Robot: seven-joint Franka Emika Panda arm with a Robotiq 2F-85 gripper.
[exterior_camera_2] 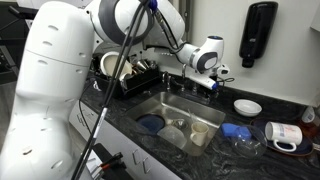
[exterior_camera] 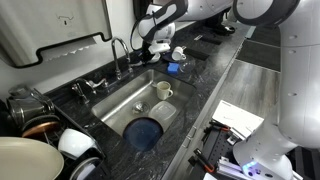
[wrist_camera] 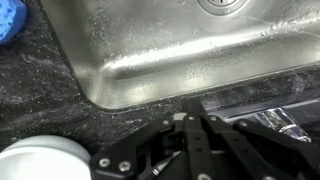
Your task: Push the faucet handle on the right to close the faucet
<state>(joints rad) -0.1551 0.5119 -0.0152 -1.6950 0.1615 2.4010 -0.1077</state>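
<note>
The faucet (exterior_camera: pixel 119 47) is a thin chrome gooseneck arching over the back rim of the steel sink (exterior_camera: pixel 118 100). The faucet handle (exterior_camera: pixel 137 62) is a short chrome lever just right of its base. My gripper (exterior_camera: pixel 151 46) hovers just above and right of that handle, with its black fingers pressed together. In an exterior view the gripper (exterior_camera_2: pixel 208 74) sits over the chrome fittings (exterior_camera_2: pixel 200 87) at the sink's back edge. In the wrist view the shut fingertips (wrist_camera: pixel 189 122) lie over the dark counter at the sink rim. A chrome piece (wrist_camera: pixel 281 122) shows just to their right.
The sink holds a mug (exterior_camera: pixel 163 91) and a blue plate (exterior_camera: pixel 145 132). A blue item (exterior_camera: pixel 172 68) and a white cup (exterior_camera: pixel 178 53) stand on the counter near the gripper. A dish rack with pots (exterior_camera: pixel 30 112) is at the left. A black soap dispenser (exterior_camera_2: pixel 258 35) hangs on the wall.
</note>
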